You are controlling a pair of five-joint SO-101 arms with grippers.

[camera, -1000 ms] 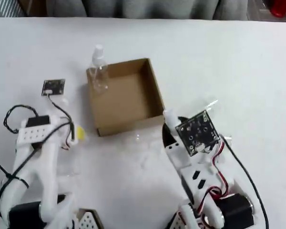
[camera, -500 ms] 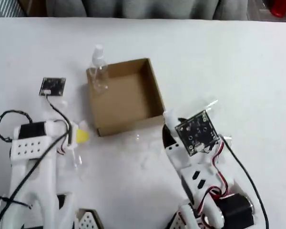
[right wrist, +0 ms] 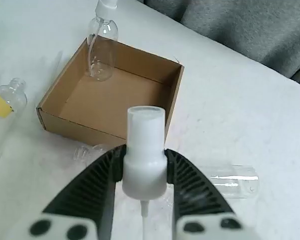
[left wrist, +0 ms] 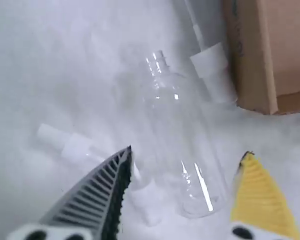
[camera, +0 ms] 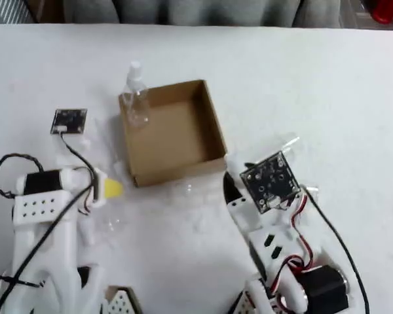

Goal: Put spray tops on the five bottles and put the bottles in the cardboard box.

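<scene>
Change: the left arm has shifted only slightly, still beside the box; the right arm has stayed near the box corner.
Left gripper: released, its fingers astride an uncapped bottle lying near the cardboard box.
Right gripper: clenched on a spray top, short of the box's near wall.
Capped bottle: upright inside the box's far left corner.
Room: white table stretches right of the box.

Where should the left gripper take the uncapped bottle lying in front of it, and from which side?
Grip the bottle at mid-body, coming down from above with the fingers across its width. It lies on its side with the threaded neck toward the cardboard box, so that keeps the neck free. The left gripper is open and straddles it.
</scene>
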